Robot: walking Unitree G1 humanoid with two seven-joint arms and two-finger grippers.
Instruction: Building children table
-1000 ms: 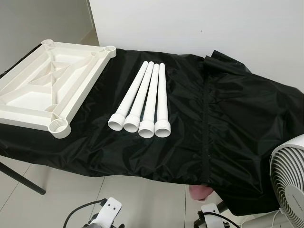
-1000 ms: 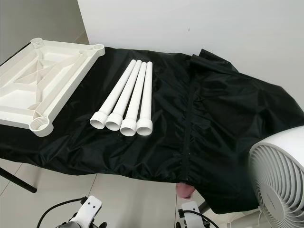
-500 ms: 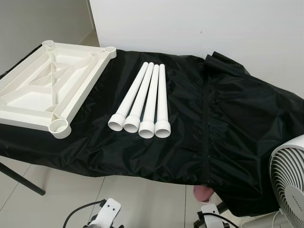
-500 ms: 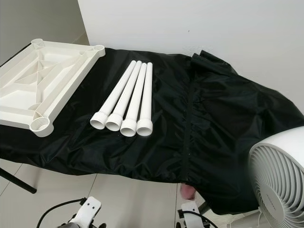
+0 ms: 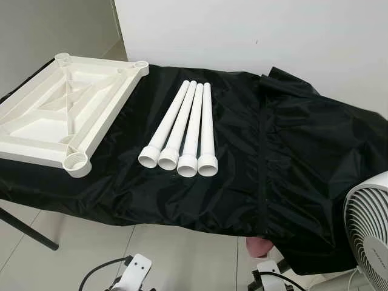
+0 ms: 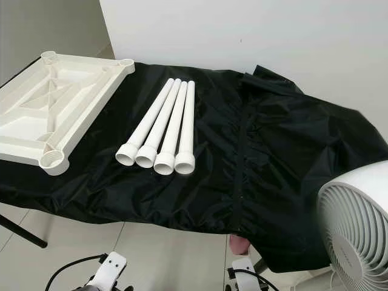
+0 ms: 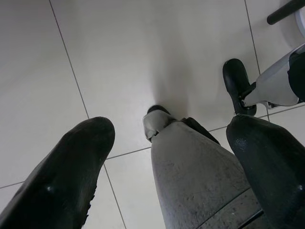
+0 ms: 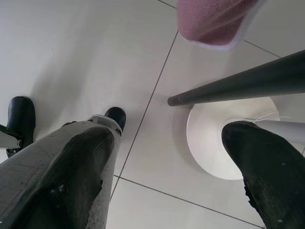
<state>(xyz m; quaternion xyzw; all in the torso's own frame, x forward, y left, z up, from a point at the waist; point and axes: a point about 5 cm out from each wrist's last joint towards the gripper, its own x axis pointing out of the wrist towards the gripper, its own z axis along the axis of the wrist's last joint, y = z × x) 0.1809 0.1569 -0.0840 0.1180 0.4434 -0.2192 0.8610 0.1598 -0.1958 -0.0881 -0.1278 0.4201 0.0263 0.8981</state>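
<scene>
Tabletop [image 5: 63, 118] lies upside down at the left end of a bench draped in black cloth [image 5: 291, 163], ribs up, with a threaded socket [image 5: 76, 161] at its near corner. Four legs [image 5: 182, 130] lie side by side just right of it, flared collars toward the robot. All look like light, stiff, smooth moulded plastic; a leg is probably best pinched mid-shaft, since it could roll or slip. Both arms hang idle over floor tiles: left gripper [image 7: 167, 162] and right gripper [image 8: 167, 167] have their fingers spread, holding nothing. A fan [image 6: 357, 224] stands at right.
</scene>
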